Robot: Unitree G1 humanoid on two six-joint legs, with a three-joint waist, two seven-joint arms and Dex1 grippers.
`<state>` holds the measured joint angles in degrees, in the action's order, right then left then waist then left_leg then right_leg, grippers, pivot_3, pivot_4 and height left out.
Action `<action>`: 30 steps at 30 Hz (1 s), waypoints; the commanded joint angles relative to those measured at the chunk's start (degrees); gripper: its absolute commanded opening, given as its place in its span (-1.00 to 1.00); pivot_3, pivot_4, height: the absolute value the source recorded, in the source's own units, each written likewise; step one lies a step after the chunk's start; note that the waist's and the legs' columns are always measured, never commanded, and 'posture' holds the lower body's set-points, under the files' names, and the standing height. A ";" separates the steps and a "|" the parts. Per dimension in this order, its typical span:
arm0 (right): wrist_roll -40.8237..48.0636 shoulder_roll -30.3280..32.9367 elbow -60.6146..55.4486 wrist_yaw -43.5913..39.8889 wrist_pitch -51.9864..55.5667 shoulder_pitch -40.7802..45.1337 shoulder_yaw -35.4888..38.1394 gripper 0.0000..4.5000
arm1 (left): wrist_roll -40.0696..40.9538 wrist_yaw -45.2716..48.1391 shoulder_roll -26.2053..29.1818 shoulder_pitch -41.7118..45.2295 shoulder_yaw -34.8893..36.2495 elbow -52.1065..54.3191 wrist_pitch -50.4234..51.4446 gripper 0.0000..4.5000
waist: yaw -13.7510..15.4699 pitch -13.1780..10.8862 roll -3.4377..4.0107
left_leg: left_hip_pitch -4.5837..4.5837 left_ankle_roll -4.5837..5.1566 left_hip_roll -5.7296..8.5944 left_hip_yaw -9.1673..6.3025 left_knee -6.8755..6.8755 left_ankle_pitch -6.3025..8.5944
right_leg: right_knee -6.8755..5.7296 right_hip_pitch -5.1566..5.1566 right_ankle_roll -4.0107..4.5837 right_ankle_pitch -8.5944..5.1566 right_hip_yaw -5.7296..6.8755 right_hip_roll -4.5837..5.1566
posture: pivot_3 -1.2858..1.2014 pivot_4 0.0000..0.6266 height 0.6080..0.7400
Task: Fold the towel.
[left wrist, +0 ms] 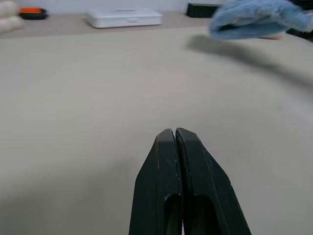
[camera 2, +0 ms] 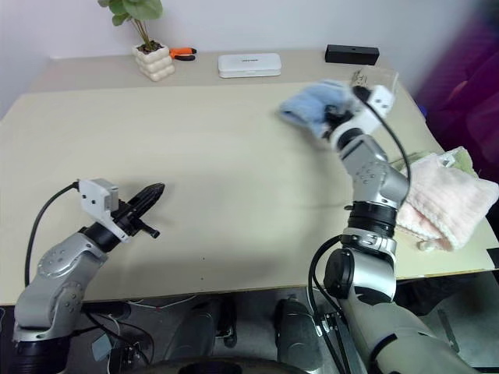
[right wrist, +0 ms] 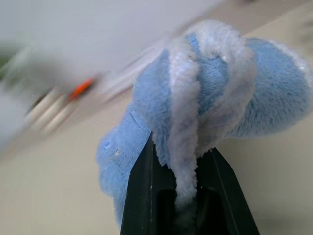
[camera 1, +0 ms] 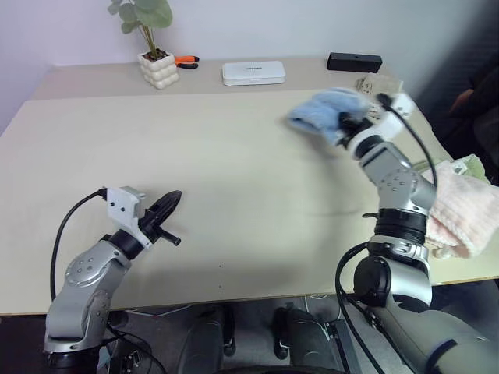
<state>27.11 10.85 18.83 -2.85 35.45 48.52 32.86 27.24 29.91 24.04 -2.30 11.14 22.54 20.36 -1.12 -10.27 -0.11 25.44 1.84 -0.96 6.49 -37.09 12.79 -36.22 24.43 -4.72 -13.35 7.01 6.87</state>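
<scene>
The towel (camera 1: 326, 114) is bunched into a blue wad held clear above the table (camera 1: 195, 179), its long axis running sideways, the free end trailing from the right gripper (right wrist: 186, 161) toward the plant pot (camera 1: 158, 68). A pale-trimmed fold sits pinched between the right jaws, which are clamped on it. The white box (camera 1: 253, 72) lies beyond the towel, near the pot. The left gripper (left wrist: 176, 142) hangs near the table's front edge, far from the towel, jaws pressed together on nothing

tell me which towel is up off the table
The light blue towel, pinched in the right gripper's fingers. The pink towel lies at the table's right edge.
</scene>
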 commanded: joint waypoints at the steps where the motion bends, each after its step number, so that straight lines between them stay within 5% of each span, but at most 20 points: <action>1: 1.69 -1.40 -1.94 8.05 -0.49 -1.78 3.37 -0.97 | -1.61 1.58 -1.11 1.03 -2.19 -2.22 -3.86 -1.00 | -0.24 0.01 0.03 | -0.03 0.00 -0.02 0.02 0.02 -0.01 | -0.02 0.00 0.00 0.00 -0.03 -0.02 | 0.03 -0.52 0.89; 10: 8.61 -6.75 -8.24 22.25 5.93 -5.14 7.70 -0.97 | -3.30 1.98 -2.57 3.76 -5.12 -4.76 -5.48 -1.00 | 0.07 -0.06 0.19 | -0.02 -0.01 -0.02 0.07 0.00 -0.03 | -0.03 0.01 -0.01 0.00 -0.11 -0.02 | 0.03 -0.52 0.89; 13: 10.65 -6.28 -9.96 23.63 7.65 -5.61 7.72 -0.53 | -3.34 2.02 -2.50 4.23 -5.11 -5.40 -5.83 -1.00 | 0.14 -0.06 0.19 | -0.01 0.00 -0.02 0.06 0.00 -0.02 | -0.02 0.01 -0.01 0.00 -0.11 -0.02 | 0.03 -0.52 0.89; 18: 8.69 -2.18 -11.89 22.41 7.46 -6.00 4.33 0.59 | -4.21 3.37 -2.85 4.41 -4.72 -10.61 -9.79 -1.00 | 0.20 -0.06 0.20 | -0.01 0.26 -0.01 0.06 -0.01 0.13 | -0.01 0.02 -0.01 0.00 -0.11 -0.02 | 0.03 -0.52 0.89; 20: 1.49 3.63 -13.41 17.94 4.67 -8.05 -3.59 0.98 | -4.56 3.13 -2.67 4.90 -3.76 -12.24 -11.18 -1.00 | 0.29 -0.06 0.20 | -0.01 0.30 0.00 0.07 -0.02 0.16 | 0.00 0.01 -0.01 0.00 -0.11 -0.01 | 0.03 -0.52 0.89; 26: -15.24 17.36 -14.85 1.65 -8.55 -11.55 -24.62 0.98 | -9.11 -3.35 -2.55 7.06 -0.70 -14.85 -14.51 -1.00 | -0.05 -0.08 0.23 | -0.02 0.37 -0.01 0.07 -0.02 0.20 | 0.02 0.03 -0.02 -0.01 -0.12 -0.02 | 0.03 -0.52 0.89; 30: -20.01 20.93 -14.41 -12.84 -18.65 -11.81 -34.97 0.98 | -12.71 -7.90 -2.85 7.81 0.14 -14.56 -16.23 -1.00 | -0.26 -0.07 0.22 | -0.04 0.38 -0.06 0.07 0.00 0.20 | 0.01 0.03 -0.03 -0.01 -0.12 -0.07 | 0.03 -0.52 0.89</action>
<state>8.71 31.16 6.35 -10.02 21.23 36.34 1.30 15.69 23.40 21.21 5.43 10.17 6.60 5.66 -1.38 -10.35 0.11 25.40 2.21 -1.02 6.56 -37.09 12.99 -36.20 24.46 -4.75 -13.36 6.89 6.81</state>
